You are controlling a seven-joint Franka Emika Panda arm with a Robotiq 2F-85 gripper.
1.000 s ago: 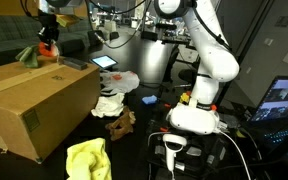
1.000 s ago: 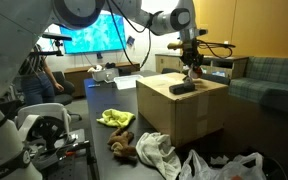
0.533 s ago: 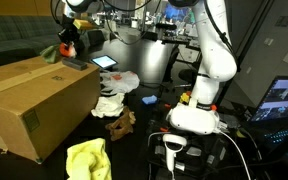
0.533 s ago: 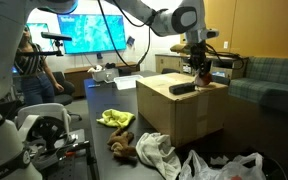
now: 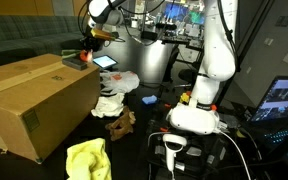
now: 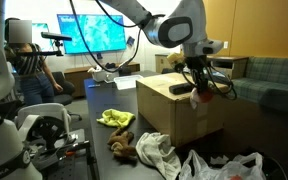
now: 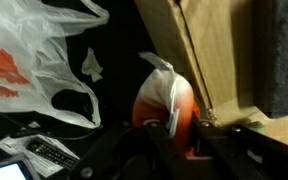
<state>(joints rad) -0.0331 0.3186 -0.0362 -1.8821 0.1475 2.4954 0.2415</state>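
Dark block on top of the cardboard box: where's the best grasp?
Probably across its narrow width, coming straight down: the dark block lies flat and long on the cardboard box top. The gripper is shut on an orange-and-white object, so it is not free.

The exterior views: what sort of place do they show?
Probably a robotics lab or shared office: a large wall screen, a laptop beside the robot arm's base, and a sofa beyond the cardboard box.

Dim lab interior: bright blue wall screen (image 6: 104, 36) at far left, tan wall (image 6: 259, 25) behind green plaid sofa (image 6: 274, 80) at right, lit monitor (image 5: 284, 100) near right.
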